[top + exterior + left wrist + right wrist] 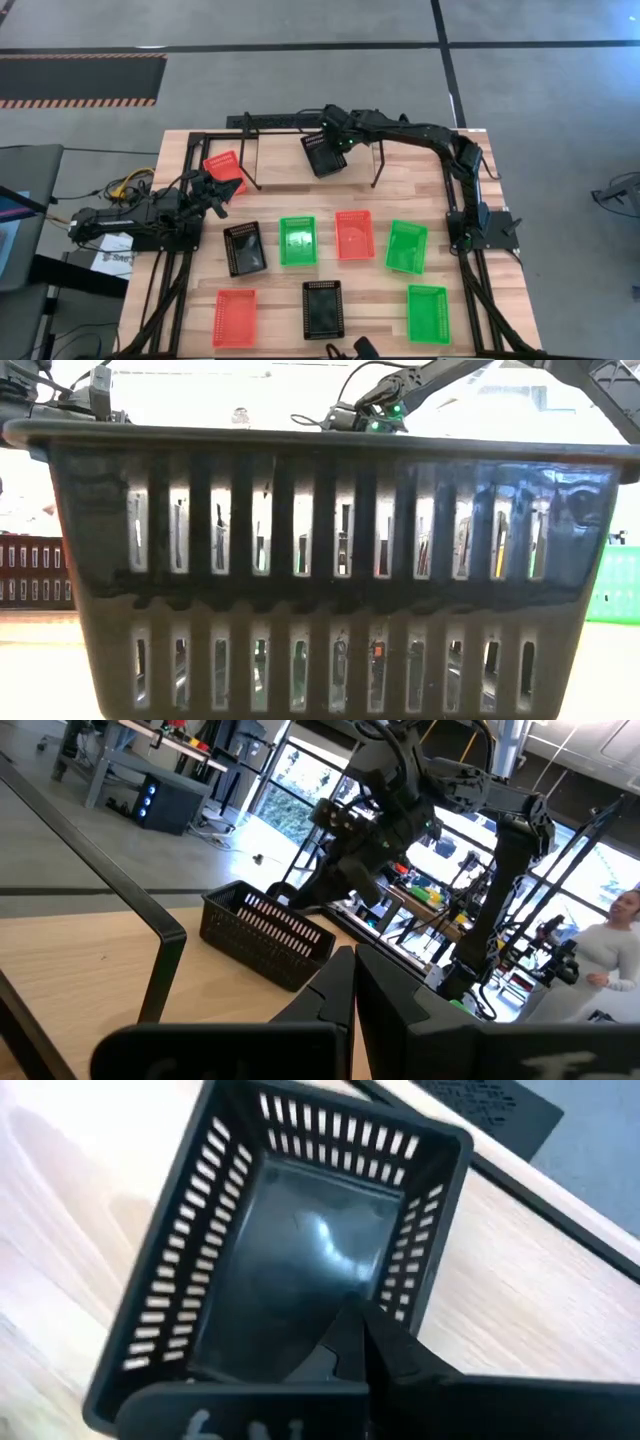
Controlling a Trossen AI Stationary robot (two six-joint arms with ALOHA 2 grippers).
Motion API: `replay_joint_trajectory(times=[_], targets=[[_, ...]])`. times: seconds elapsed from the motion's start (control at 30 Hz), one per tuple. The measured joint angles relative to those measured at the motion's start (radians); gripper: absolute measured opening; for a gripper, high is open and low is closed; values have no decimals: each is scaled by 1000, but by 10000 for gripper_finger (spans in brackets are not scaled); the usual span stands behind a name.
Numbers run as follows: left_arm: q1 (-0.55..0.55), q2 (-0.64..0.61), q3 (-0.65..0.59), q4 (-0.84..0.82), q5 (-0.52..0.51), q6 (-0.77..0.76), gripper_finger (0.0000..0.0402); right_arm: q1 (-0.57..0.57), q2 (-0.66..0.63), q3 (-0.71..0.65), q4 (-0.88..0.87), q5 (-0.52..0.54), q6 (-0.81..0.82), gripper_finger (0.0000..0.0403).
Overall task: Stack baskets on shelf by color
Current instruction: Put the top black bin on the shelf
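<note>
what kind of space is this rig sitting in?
Most likely a robotics lab or workshop. The wooden table stands on a bare concrete floor with hazard-striped tape. The left wrist view shows workbenches with equipment, large windows and a person behind the right arm, which reaches into a black basket.

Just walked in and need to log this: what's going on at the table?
The right claw is shut inside a black basket over the shelf at the table's far edge. The left claw sits near a red basket beside the shelf's left end. Seven more baskets lie on the wooden table, unsorted.
</note>
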Motion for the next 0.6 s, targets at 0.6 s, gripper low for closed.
replay_joint_trajectory(times=[0.6], targets=[[0, 0, 0, 0, 0, -2, 0, 9, 82, 0, -88, 59, 24, 0]])
